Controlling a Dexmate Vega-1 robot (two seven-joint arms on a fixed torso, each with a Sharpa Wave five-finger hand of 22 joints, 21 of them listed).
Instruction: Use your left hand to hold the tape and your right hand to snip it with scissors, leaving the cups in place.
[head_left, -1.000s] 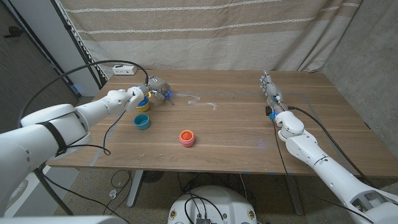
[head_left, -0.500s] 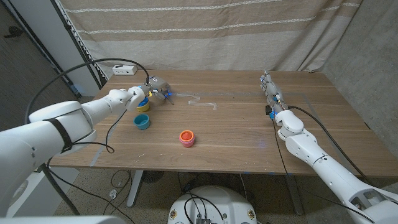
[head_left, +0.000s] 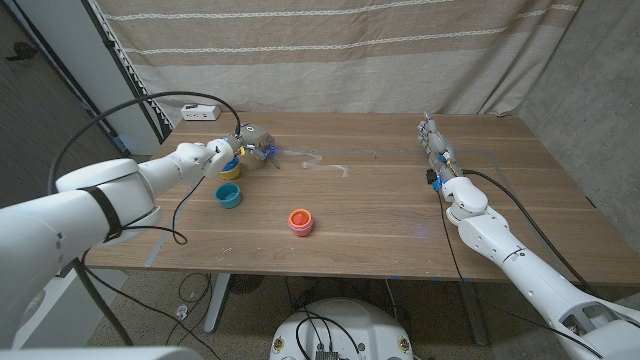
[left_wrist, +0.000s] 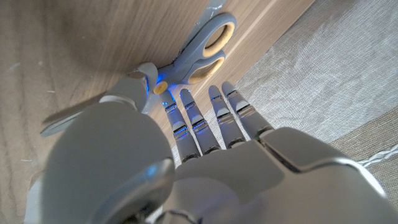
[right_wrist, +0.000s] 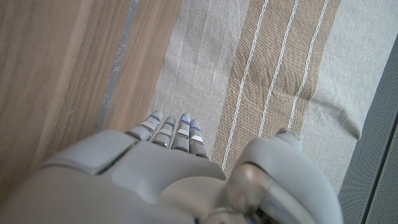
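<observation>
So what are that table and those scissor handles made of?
The table looks like wood or a wood veneer, matte, with long grain lines across the top. The scissors seem to have smooth plastic handles, grey outside with a tan lining in the loops; their blades are partly hidden behind the left hand.

Wooden table (head_left: 380, 205) before a striped beige curtain (head_left: 330, 50); grey floor below, perhaps carpet; dark panel at left.

Grey scissors (left_wrist: 198, 46) with yellow-lined handles; yellow cup (head_left: 229, 170), blue cup (head_left: 229, 196), red-pink cup (head_left: 300, 221); brown wooden surface (head_left: 380, 200); beige striped curtain (head_left: 330, 50).
</observation>
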